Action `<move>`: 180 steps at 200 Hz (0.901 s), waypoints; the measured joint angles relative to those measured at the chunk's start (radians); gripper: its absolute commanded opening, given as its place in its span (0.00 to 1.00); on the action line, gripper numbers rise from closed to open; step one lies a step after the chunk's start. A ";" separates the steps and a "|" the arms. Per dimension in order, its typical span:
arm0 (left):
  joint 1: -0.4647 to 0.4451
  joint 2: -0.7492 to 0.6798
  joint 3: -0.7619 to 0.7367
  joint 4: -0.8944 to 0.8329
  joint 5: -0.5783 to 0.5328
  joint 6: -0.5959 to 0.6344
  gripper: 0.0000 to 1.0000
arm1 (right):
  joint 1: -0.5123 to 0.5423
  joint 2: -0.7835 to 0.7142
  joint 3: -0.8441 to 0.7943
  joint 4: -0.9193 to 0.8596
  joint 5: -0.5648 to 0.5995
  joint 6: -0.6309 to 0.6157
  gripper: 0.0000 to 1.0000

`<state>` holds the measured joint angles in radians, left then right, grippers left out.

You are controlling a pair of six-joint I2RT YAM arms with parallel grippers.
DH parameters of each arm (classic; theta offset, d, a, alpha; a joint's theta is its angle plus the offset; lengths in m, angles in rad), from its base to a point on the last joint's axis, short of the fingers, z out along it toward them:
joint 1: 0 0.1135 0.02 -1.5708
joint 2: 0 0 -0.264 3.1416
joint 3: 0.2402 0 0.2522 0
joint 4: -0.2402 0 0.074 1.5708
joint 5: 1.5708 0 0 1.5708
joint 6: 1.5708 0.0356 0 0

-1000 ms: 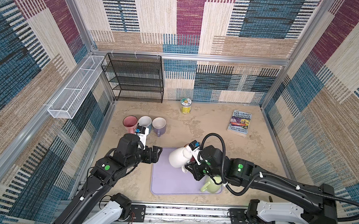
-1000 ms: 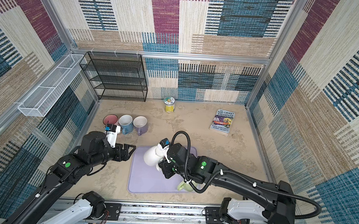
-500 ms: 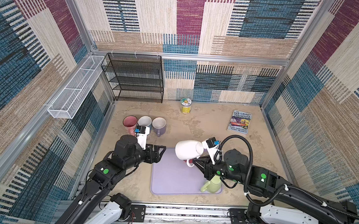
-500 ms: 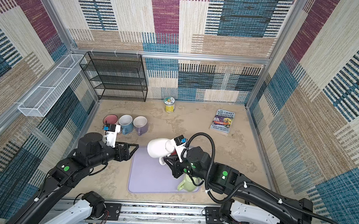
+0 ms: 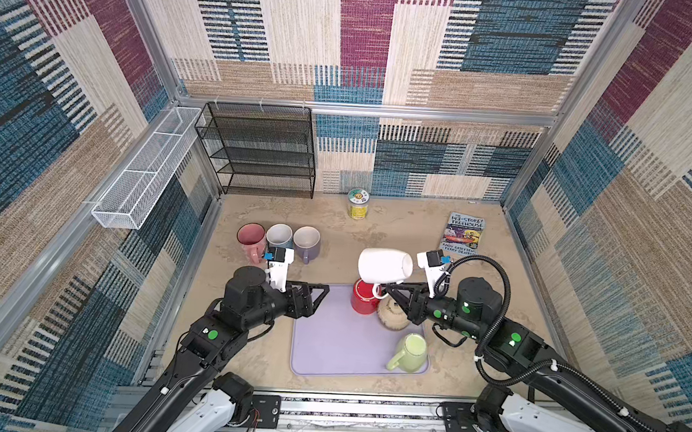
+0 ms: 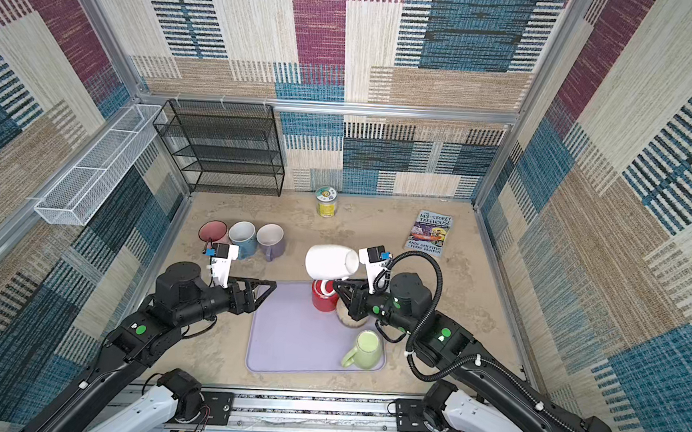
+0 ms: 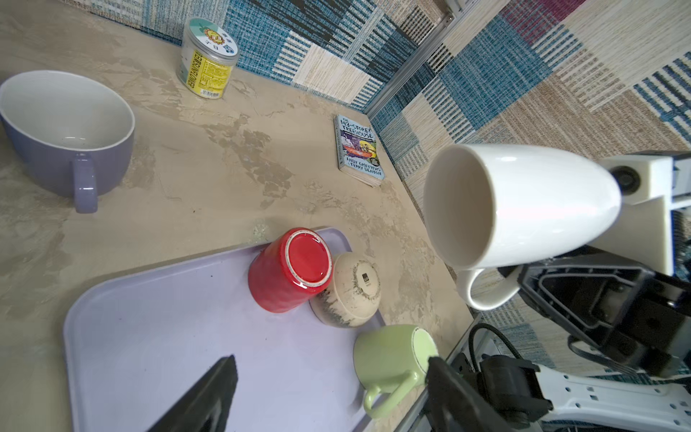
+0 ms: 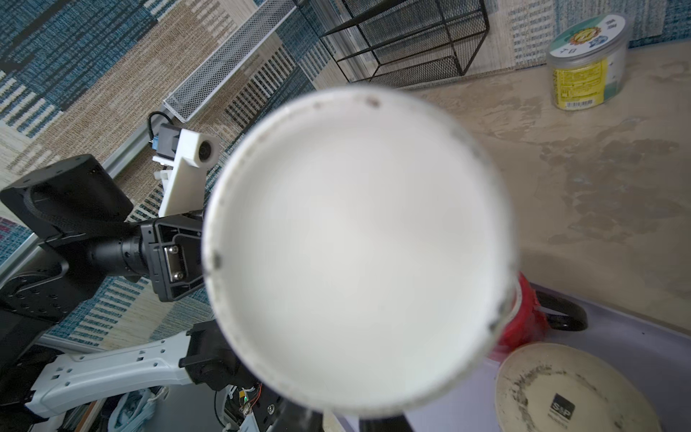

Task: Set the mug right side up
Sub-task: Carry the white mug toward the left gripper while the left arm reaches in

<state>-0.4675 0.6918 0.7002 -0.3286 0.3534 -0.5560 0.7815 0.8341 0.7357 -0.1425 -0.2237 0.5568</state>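
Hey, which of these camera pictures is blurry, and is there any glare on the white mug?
In the right wrist view the white mug fills most of the frame, out of focus, the can behind sharp; in the left wrist view it is sharp, with a soft highlight on its side; both top views are sharp and evenly lit.

In both top views the left arm reached in from 7 o'clock with the elbow bent. The left gripper [image 5: 316, 300] pointed toward 3 o'clock, its jaws wide apart and holding nothing. The right arm reached in from 5 o'clock. The right gripper [image 5: 390, 290] pointed toward 9 o'clock, its jaws closed on the handle of the mug [image 5: 382, 265], held in the air. The grippers faced each other, well apart.
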 measured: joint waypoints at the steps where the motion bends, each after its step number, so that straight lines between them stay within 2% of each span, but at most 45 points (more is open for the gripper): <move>1: 0.000 0.000 -0.001 0.002 0.001 -0.001 0.84 | -0.002 0.000 -0.001 0.002 -0.003 0.000 0.00; 34: 0.000 0.010 -0.025 0.071 0.033 -0.020 0.84 | -0.077 0.023 -0.023 0.084 -0.087 0.037 0.00; 99: 0.000 0.088 -0.114 0.322 0.129 -0.115 0.84 | -0.200 0.113 -0.037 0.263 -0.257 0.071 0.00; 148: 0.000 0.182 -0.134 0.523 0.187 -0.153 0.84 | -0.297 0.175 -0.083 0.423 -0.386 0.129 0.00; 180: 0.000 0.276 -0.146 0.687 0.250 -0.209 0.82 | -0.355 0.224 -0.123 0.575 -0.478 0.211 0.00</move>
<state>-0.4679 0.9676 0.5545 0.3584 0.6033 -0.7650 0.4267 1.0580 0.6125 0.4328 -0.7017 0.7677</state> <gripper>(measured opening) 0.824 0.161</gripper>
